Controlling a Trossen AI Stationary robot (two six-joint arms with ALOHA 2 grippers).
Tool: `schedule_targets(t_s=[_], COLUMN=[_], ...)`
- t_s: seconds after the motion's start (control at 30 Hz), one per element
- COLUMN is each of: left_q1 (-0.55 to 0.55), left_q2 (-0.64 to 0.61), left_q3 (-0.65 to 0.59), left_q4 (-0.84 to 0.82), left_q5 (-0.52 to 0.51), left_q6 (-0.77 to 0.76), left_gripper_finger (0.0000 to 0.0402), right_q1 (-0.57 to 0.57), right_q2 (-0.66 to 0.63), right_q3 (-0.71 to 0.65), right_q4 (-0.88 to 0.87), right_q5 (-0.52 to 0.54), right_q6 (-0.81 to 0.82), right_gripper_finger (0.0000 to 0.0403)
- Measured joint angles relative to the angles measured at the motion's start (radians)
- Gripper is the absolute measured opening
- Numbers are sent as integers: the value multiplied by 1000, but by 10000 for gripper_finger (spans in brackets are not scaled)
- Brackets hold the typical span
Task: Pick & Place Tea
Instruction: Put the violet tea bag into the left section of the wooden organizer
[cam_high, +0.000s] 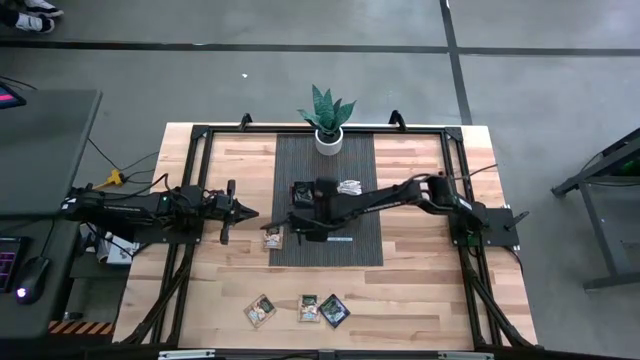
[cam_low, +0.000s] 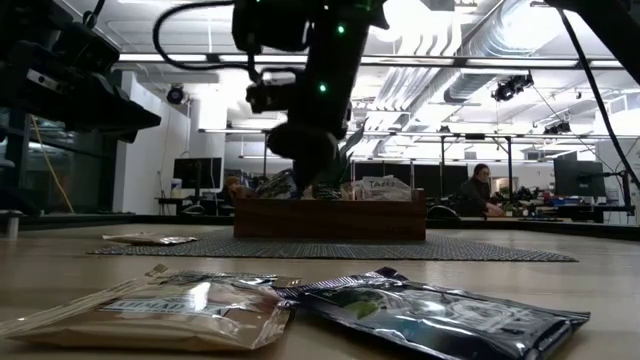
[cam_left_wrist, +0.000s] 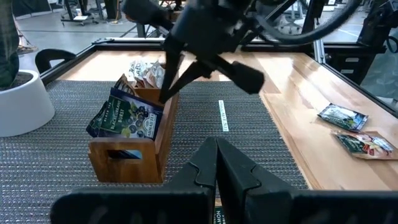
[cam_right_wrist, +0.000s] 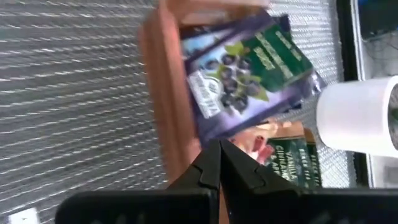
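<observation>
A brown wooden tray (cam_left_wrist: 130, 158) stands on the dark mat (cam_high: 350, 245). A dark blue-green tea packet (cam_right_wrist: 249, 74) stands tilted in the tray's end compartment, its top leaning out over the wall (cam_left_wrist: 127, 118). More packets (cam_left_wrist: 146, 71) fill the compartments behind it. My right gripper (cam_left_wrist: 165, 94) is shut and points down at that end compartment, its tips (cam_right_wrist: 219, 149) right at the tray wall beside the dark packet. At the table's left, my left gripper (cam_left_wrist: 216, 155) waits shut and holds nothing. My right gripper's shut fingertips (cam_right_wrist: 211, 158) come slanting down from above to the tray's long wall (cam_right_wrist: 158, 93), next to the dark packet's edge. Whether they touch the wall or the packet, I cannot tell. Nothing is between the fingers.
One tea packet (cam_high: 273, 238) lies on the wood by the mat's left edge. Three more lie near the table's front edge (cam_high: 260, 311), (cam_high: 309, 308), (cam_high: 334, 312). A potted plant in a white pot (cam_high: 328, 138) stands just behind the tray. A black frame (cam_high: 200, 135) rims the table.
</observation>
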Motion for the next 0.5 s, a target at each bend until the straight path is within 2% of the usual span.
schedule_targets(t_s=[0.17, 0.5], left_q1=[0, 0], left_q2=[0, 0], left_q3=[0, 0], left_q4=[0, 0], left_q5=[0, 0], left_q6=[0, 0], left_gripper_finger=[1, 1], right_q1=[-4, -11], right_q2=[-2, -4], right_q3=[-31, -61], right_q4=[16, 99], right_q5=[35, 32], right_q6=[11, -10], right_gripper_finger=[0, 0])
